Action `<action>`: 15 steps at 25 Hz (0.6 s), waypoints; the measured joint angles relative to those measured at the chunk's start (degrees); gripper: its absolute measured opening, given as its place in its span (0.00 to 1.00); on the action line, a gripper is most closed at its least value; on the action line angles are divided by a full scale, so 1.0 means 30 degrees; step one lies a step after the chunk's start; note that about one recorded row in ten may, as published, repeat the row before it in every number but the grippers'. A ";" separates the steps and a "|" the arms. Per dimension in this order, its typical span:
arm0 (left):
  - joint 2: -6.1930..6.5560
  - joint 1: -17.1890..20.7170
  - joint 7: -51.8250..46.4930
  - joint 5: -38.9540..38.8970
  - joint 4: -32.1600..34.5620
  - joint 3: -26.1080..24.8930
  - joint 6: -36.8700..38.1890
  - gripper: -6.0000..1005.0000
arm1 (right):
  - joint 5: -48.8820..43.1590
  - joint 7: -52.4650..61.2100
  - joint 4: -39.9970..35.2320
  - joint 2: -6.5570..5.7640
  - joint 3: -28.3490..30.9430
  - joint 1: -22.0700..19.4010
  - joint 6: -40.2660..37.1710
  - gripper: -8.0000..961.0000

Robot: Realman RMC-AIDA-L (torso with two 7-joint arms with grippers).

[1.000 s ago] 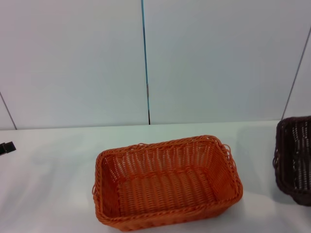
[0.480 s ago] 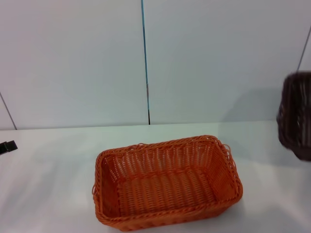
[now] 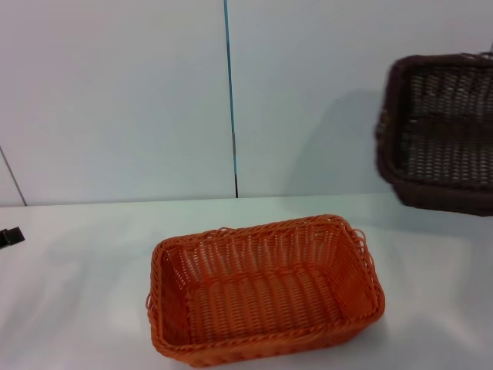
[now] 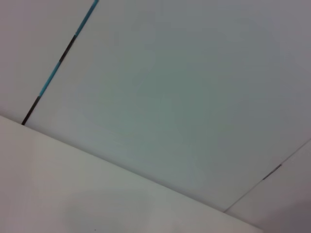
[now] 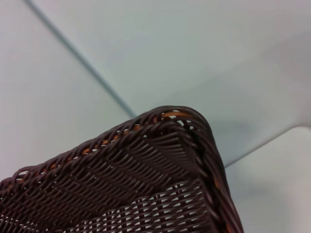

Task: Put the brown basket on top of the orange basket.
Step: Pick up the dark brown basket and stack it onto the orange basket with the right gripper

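Observation:
The orange basket (image 3: pixel 264 289) stands on the white table (image 3: pixel 85 293), front and centre, open side up. The brown basket (image 3: pixel 441 131) hangs in the air to its upper right, well above the table, tilted so its inside faces me and cut off by the right edge of the head view. Its braided rim and corner (image 5: pixel 160 145) fill the right wrist view from close up, so my right gripper carries it, though the gripper itself is outside the pictures. Only a small dark part of my left gripper (image 3: pixel 10 236) shows at the far left edge, parked.
A pale wall with a dark-and-blue vertical seam (image 3: pixel 230 100) rises behind the table. The left wrist view shows only wall and bare table surface (image 4: pixel 73 194).
The brown basket has risen from the table at the far right to high in the air, and has shifted left toward the orange basket. The orange basket and left arm have not moved.

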 joint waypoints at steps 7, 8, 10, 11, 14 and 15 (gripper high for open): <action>-0.0020 0.0031 0.0029 -0.0019 0.0003 0.0013 -0.0031 0.87 | 0.0529 0.0894 -0.0972 0.0158 -0.2582 0.0590 0.0323 0.17; -0.0027 0.0040 0.0037 -0.0025 0.0006 0.0020 -0.0032 0.87 | 0.0534 0.0942 -0.1094 0.0208 -0.2976 0.0703 0.0382 0.17; -0.0041 0.0075 0.0047 -0.0042 0.0020 0.0034 -0.0037 0.87 | 0.0541 0.0968 -0.1315 0.0356 -0.3588 0.0927 0.0534 0.17; -0.0048 0.0091 0.0050 -0.0049 0.0030 0.0037 -0.0040 0.87 | 0.0543 0.0970 -0.1411 0.0432 -0.3851 0.1034 0.0622 0.17; -0.0079 0.0124 0.0055 -0.0050 0.0031 0.0033 -0.0049 0.87 | 0.0591 0.0975 -0.1728 0.0691 -0.4735 0.1324 0.0874 0.18; -0.0093 0.0141 0.0055 -0.0050 0.0030 0.0025 -0.0054 0.87 | 0.0619 0.0979 -0.1869 0.0781 -0.5061 0.1422 0.0966 0.18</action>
